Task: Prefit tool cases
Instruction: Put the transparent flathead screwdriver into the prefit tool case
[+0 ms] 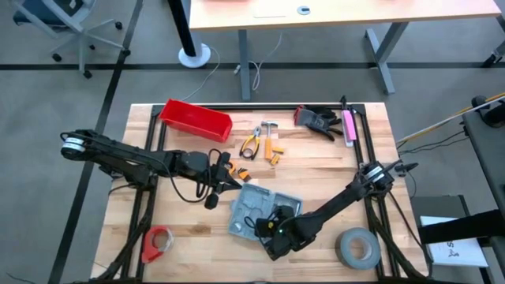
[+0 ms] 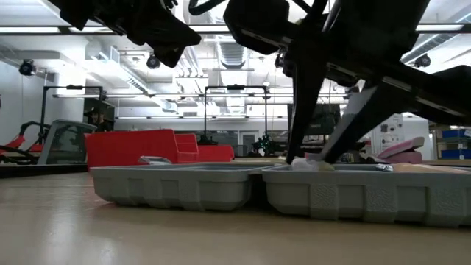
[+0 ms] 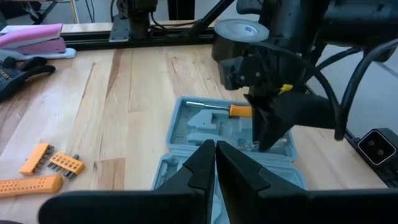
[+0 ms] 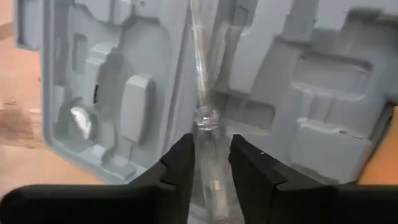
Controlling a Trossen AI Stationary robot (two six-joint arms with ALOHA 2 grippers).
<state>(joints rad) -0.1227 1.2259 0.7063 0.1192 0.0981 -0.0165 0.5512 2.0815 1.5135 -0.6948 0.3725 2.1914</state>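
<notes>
- High view: the open tool case lies flat on the wooden counter, near its front middle, both grey halves facing up.
- Right hand reaches down over the case's right half. The right wrist view shows its two dark fingers on either side of a clear-handled screwdriver that lies along the moulded recesses; the fingers stand just beside the handle, and I cannot tell whether they grip it or have let go.
- Left hand hovers just beside the case's left edge, fingers nearly closed, most likely on something thin.
- An orange-handled tool sits in the far half of the case, seen from the left wrist.
- Behind the case on the counter: a red bin, pliers, orange bit holders, black gloves and a pink stapler.
- A grey tape roll lies at the front right, a red tape roll at the front left.
</notes>
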